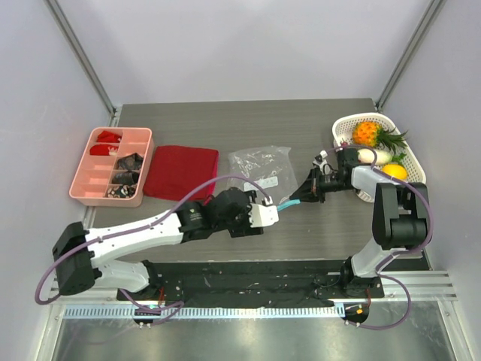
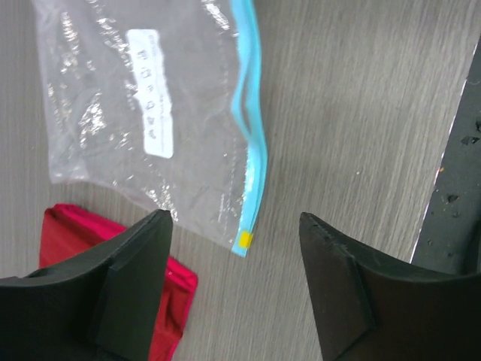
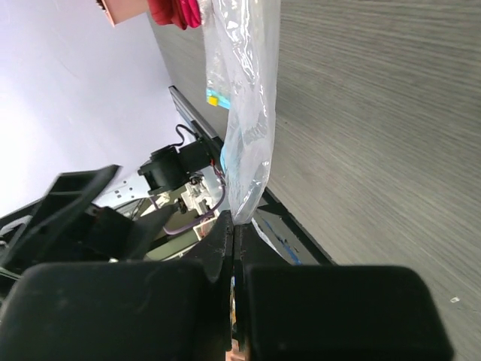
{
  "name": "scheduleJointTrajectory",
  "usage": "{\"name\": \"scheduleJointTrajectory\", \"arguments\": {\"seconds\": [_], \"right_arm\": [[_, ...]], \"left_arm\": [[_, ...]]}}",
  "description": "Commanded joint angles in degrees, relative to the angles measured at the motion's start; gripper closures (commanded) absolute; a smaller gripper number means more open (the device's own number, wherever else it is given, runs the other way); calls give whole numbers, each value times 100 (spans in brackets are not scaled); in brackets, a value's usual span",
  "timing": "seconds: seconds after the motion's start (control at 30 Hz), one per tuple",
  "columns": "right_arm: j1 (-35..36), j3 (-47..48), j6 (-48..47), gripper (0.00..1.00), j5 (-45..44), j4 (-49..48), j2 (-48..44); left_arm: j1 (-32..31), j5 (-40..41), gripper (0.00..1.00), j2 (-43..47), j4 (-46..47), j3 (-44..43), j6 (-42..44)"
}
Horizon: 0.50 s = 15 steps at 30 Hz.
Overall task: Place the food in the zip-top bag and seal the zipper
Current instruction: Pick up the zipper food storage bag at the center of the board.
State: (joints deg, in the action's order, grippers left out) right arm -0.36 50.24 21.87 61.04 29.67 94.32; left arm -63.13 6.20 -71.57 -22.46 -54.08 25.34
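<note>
The right gripper (image 3: 233, 244) was closed tight on one corner of the clear bag (image 3: 252, 113), and the crinkled plastic stretched straight away from its fingertips over the grey table (image 3: 376, 135). The left gripper (image 2: 234, 252) was spread wide and held nothing. Just beyond its fingertips lay the rest of the bag, white label up, with the teal zipper (image 2: 254, 128) running away from the gap between the fingers and a small yellow tab (image 2: 245, 239) at the strip's near end. Whether the left finger touched the plastic could not be told. A folded red cloth (image 2: 68, 233) lay under and beside that same finger. The toy food sat behind the right gripper, none of it in the bag: the pineapple (image 1: 366, 133), radish (image 1: 373, 156) and orange (image 1: 394, 171) rested in a white basket (image 1: 344, 122). A pink tray (image 1: 83, 184) stood well off past the cloth.
</note>
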Motion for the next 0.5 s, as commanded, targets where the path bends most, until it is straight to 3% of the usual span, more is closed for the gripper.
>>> {"name": "scheduleJointTrajectory", "arguments": {"seconds": [0.0,0.2,0.47], "right_arm": [[36,65,142,99,251,65,-370],[36,-5,160,99,321,118,-476],[36,-84,134,99,330,127,-599]], "left_arm": [[-252,443,31,-523,979,-23,-90],[-261,734,37,-1271,1392,-146,-319],[-243,848,48,-1614,1875,-252,-521]]}}
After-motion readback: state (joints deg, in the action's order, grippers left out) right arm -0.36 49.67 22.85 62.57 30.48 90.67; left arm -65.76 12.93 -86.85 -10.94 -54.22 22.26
